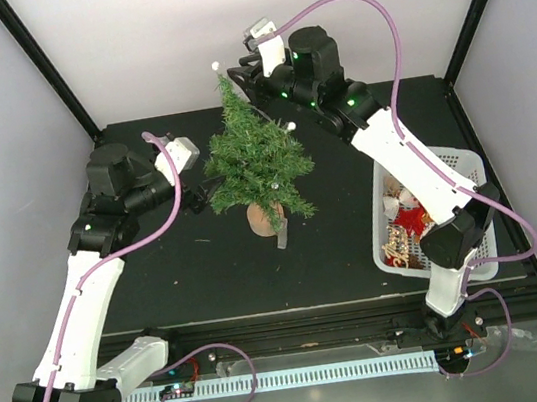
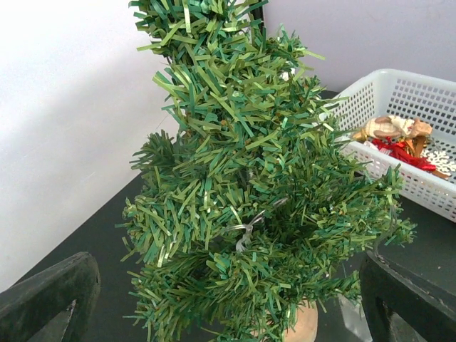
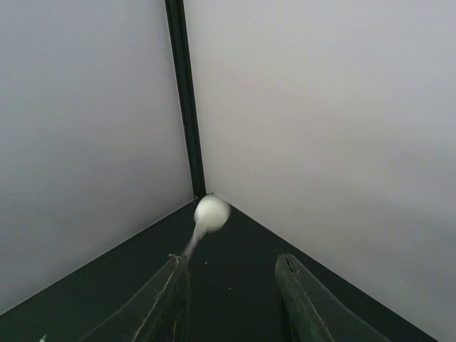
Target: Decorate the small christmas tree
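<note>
The small christmas tree (image 1: 255, 163) stands upright mid-table on its light-wood base (image 1: 266, 219); it fills the left wrist view (image 2: 242, 178). A white ball (image 1: 215, 66) on a thin stem sticks up at the tree's tip. It shows blurred in the right wrist view (image 3: 211, 212), just off my left fingertip. A second white ball (image 1: 291, 128) sits on the tree's right side. My right gripper (image 3: 231, 260) hovers at the treetop (image 1: 248, 75), open, nothing between its fingers. My left gripper (image 2: 224, 263) is open at the tree's left (image 1: 199, 197) side.
A white mesh basket (image 1: 466, 166) at the right holds red and gold ornaments (image 1: 404, 226); it also shows in the left wrist view (image 2: 399, 82). A silver wire twist (image 2: 246, 231) lies among the branches. Walls close off the table at the back and sides.
</note>
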Action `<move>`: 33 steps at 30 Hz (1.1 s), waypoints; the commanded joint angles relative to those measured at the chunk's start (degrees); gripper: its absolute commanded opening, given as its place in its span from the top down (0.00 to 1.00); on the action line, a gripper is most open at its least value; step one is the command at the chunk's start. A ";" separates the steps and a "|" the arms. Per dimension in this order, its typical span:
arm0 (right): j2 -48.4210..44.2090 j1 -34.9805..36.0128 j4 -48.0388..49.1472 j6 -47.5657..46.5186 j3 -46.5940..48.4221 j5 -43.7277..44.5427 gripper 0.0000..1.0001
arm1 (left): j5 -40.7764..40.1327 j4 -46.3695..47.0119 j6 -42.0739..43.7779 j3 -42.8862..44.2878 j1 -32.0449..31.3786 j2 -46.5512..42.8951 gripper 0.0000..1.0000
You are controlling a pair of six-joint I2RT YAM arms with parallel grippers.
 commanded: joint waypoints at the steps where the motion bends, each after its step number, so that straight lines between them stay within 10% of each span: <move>1: 0.26 0.10 -0.90 -0.93 1.64 -0.44 0.64 | 1.70 2.14 -0.90 0.17 0.45 -0.25 0.01; 14: -0.82 0.07 1.60 -0.06 0.03 -1.15 0.63 | 0.83 2.96 -1.19 -1.30 0.45 -0.88 0.01; 33: -22.53 0.09 2.95 5.18 -28.23 23.52 0.67 | -3.29 -7.12 0.36 7.20 0.54 -0.08 0.01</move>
